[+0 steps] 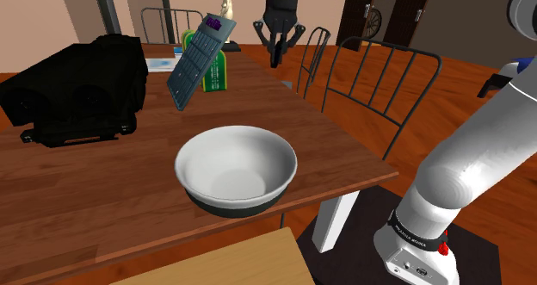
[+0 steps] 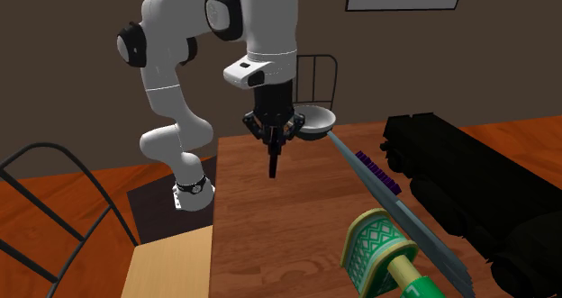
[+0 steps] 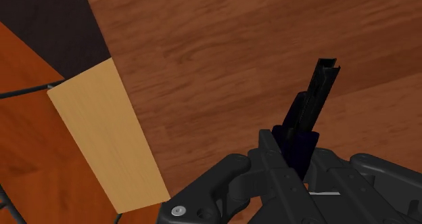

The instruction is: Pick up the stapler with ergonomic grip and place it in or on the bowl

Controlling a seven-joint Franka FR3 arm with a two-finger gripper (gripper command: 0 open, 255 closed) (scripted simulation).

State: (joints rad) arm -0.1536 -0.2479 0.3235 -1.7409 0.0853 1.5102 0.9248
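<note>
The stapler was pinched in the gripper above the worktop. Placement in the bowl, about 6 o'clock in the shoulder view, was not yet done.

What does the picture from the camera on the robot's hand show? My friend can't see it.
The end effector clasps a thin black stapler that sticks out in front of it, above a brown wooden table. Next to the table are a paler wooden board and an orange floor.
</note>
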